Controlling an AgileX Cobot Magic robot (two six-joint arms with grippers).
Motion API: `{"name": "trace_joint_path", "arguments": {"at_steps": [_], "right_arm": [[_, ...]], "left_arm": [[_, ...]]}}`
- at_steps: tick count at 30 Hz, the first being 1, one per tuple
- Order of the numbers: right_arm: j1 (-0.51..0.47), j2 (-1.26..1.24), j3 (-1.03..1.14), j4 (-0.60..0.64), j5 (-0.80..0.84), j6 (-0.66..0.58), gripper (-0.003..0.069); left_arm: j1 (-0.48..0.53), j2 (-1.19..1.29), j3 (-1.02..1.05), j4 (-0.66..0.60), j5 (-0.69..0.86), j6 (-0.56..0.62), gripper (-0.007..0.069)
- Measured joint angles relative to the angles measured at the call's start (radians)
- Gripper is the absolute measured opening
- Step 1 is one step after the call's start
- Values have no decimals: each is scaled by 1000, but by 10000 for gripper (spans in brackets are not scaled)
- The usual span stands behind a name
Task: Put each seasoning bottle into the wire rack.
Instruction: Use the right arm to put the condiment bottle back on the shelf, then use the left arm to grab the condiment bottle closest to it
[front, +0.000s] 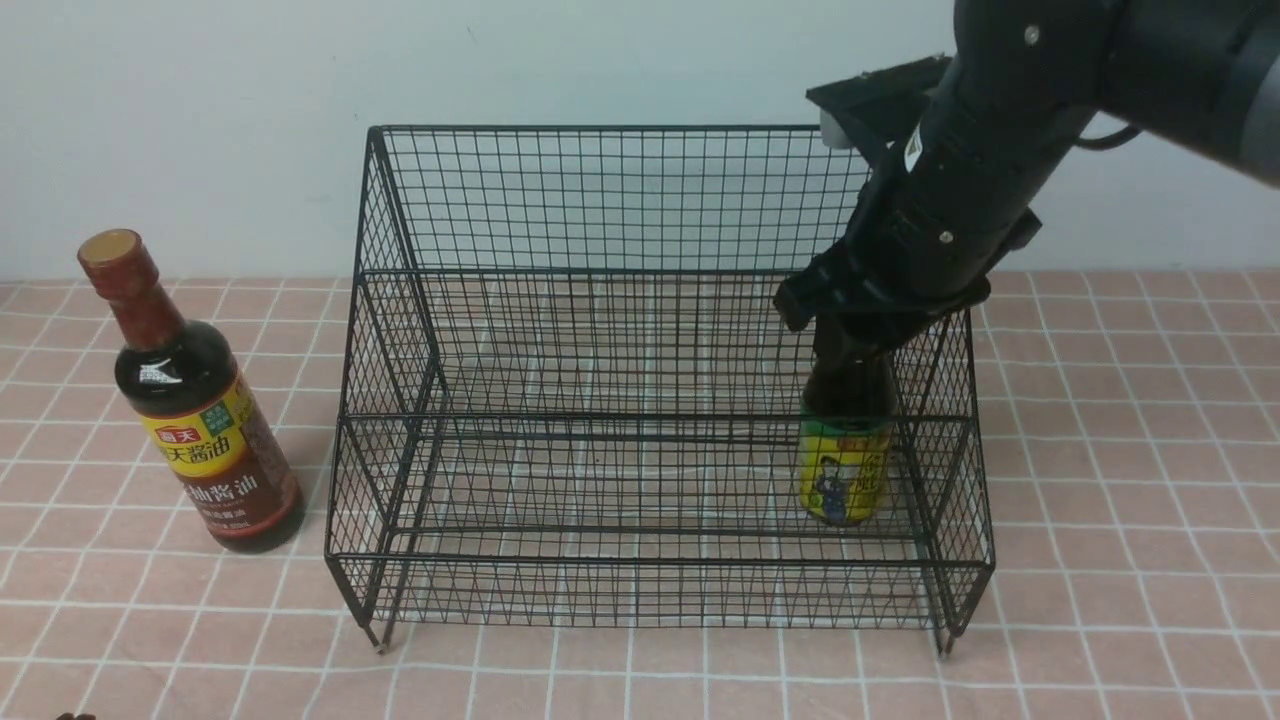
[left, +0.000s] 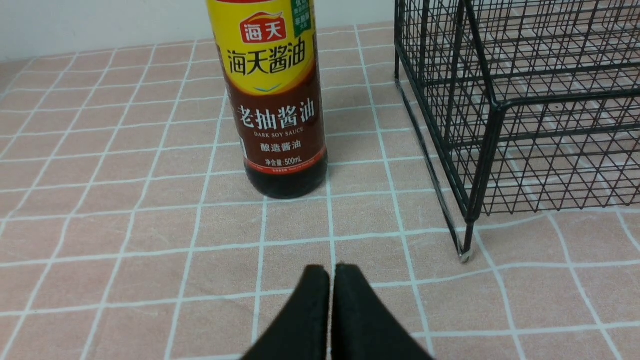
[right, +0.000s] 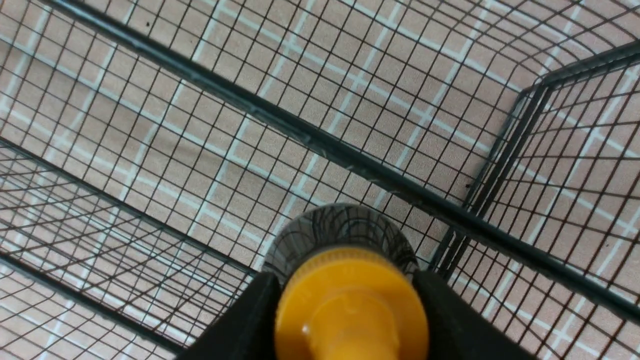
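Observation:
The short seasoning bottle (front: 845, 470), with a yellow figure label, stands upright on the lower front tier of the black wire rack (front: 600, 200), near its right side. My right gripper (front: 850, 345) reaches down from above and is shut on this bottle's top. In the right wrist view the black fingers (right: 250, 320) sit on both sides of the orange-yellow cap (right: 350, 305). The tall seasoning bottle (front: 200, 430), with a brown-red cap, stands on the table left of the rack. It also shows in the left wrist view (left: 275, 100). My left gripper (left: 331, 270) is shut and empty, low over the table, short of the tall bottle.
The table has a pink tiled cloth (front: 1130, 450) and a white wall behind. The rack's front left leg (left: 466, 252) stands to one side of the left gripper. The rack's mesh floor and a thick crossbar (right: 320, 140) lie under the right gripper.

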Motion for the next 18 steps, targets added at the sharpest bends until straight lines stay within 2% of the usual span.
{"name": "trace_joint_path", "arguments": {"at_steps": [4, 8, 13, 18], "right_arm": [[0, -42, -2, -7, -5, 21, 454], [0, -110, -2, -34, -5, 27, 524], [0, -279, -2, -83, -4, 29, 510], [0, -507, -2, -110, -1, 56, 405]], "left_arm": [[0, 0, 0, 0, 0, 0, -7], [0, 0, 0, 0, 0, 0, -7], [0, 0, 0, 0, 0, 0, -7], [0, 0, 0, 0, 0, 0, -7]]}}
